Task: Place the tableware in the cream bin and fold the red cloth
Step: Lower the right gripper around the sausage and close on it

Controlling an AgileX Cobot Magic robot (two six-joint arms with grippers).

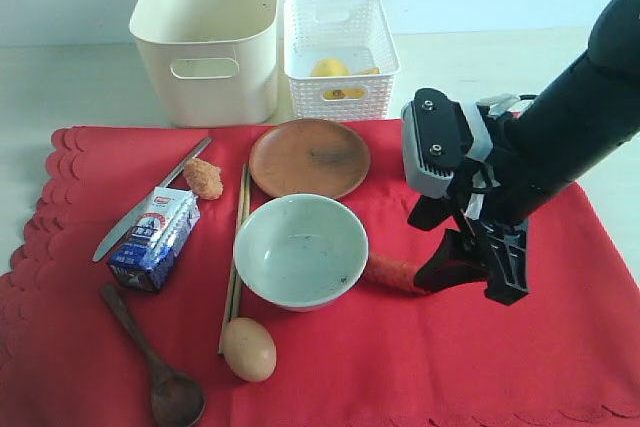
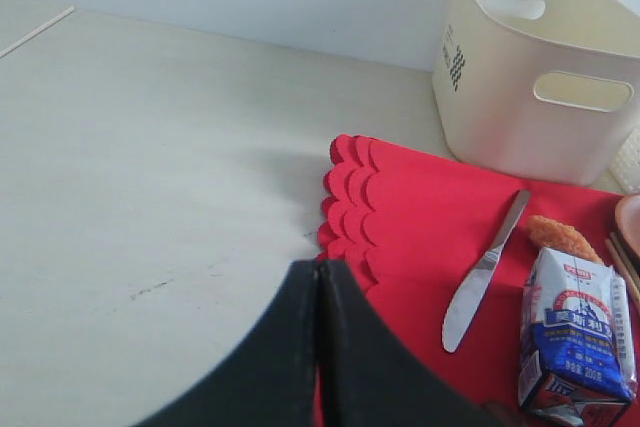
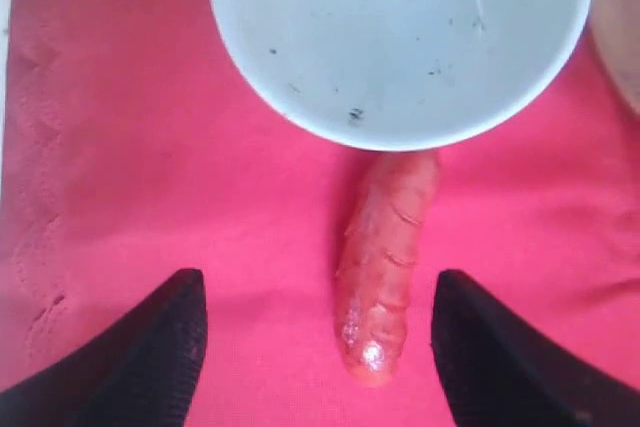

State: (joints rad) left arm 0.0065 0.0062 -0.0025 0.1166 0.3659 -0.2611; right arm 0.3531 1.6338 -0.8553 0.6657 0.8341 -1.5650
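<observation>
Sausage (image 3: 383, 267) beside white bowl (image 3: 400, 37), red cloth (image 3: 180, 197) beneath, right end effector (image 3: 320, 287) spread

The exterior view looks steeply down from the red cloth's (image 1: 420, 367) 6 o'clock edge toward the cream bin (image 1: 205, 47) at 11 o'clock. The left wrist view sits low off the cloth's 9 o'clock edge, sharing the silver knife (image 2: 483, 272) and milk carton (image 2: 578, 332). The right wrist view hangs close over the sausage (image 3: 385, 267) and white bowl (image 3: 400, 37), both shared too.

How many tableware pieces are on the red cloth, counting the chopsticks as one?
5: bowl centre, plate behind it, chopsticks left of the bowl, knife far left, spoon front left. The right arm may hide others.
</observation>
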